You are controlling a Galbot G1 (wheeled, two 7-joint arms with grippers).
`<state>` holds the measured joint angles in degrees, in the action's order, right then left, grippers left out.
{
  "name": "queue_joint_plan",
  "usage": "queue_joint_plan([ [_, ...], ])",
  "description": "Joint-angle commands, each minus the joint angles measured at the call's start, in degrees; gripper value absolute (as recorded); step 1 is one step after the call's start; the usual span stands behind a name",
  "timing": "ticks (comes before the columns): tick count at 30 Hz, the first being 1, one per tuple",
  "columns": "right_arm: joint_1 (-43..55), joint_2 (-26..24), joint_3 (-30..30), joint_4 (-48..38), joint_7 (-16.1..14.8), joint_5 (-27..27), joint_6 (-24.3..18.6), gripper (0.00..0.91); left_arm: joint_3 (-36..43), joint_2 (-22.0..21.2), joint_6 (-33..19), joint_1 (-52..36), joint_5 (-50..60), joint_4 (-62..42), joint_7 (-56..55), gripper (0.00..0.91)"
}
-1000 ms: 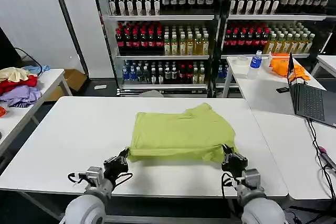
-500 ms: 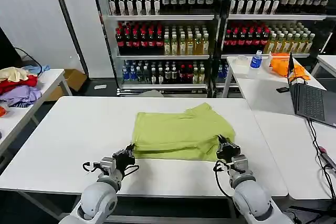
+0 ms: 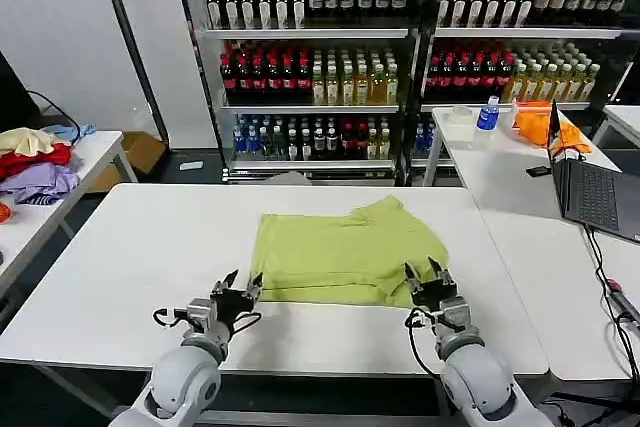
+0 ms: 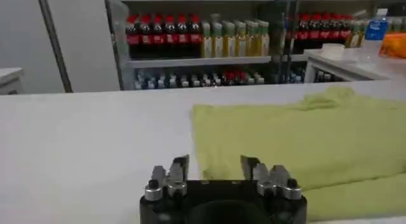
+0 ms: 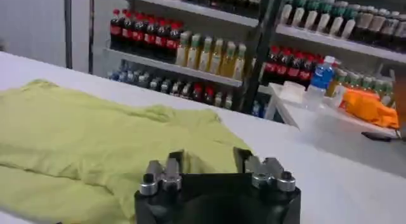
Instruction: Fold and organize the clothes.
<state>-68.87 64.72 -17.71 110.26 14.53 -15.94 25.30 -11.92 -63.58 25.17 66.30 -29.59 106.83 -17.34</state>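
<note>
I have the shirt [image 3: 345, 252] lying partly folded mid-worktop [image 3: 120, 247], its long axis running nine to three across my view. Both grippers sit at its near hem with jaws spread and empty: the left gripper [image 3: 242, 285] at the seven o'clock corner, the right gripper [image 3: 422, 272] at the five o'clock corner, each about equally close. From the left jaws the cloth lies ahead and to the right, from the right jaws ahead and to the left. I can't see the printed graphic, and I can't tell how many layers the near edge has.
</note>
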Motion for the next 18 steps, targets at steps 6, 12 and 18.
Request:
queue_joint_plan([
  [6, -5.0, 0.8, -6.4, -0.3, 1.7, -5.8, 7.3, 0.907, 0.1, -0.3, 0.3, 1.1, -1.0, -2.8, 0.0, 0.907],
  [12, -4.9, 1.5, -5.6, -1.5, 1.7, -7.3, 7.8, 0.907, 0.6, -0.4, 0.8, 0.3, -1.0, -4.4, -0.6, 0.887],
  [18, -4.6, 1.6, -4.1, -2.4, 1.0, -5.2, 6.4, 0.000, 1.1, -0.2, 0.7, 0.3, -1.3, -4.9, -0.3, 0.020],
])
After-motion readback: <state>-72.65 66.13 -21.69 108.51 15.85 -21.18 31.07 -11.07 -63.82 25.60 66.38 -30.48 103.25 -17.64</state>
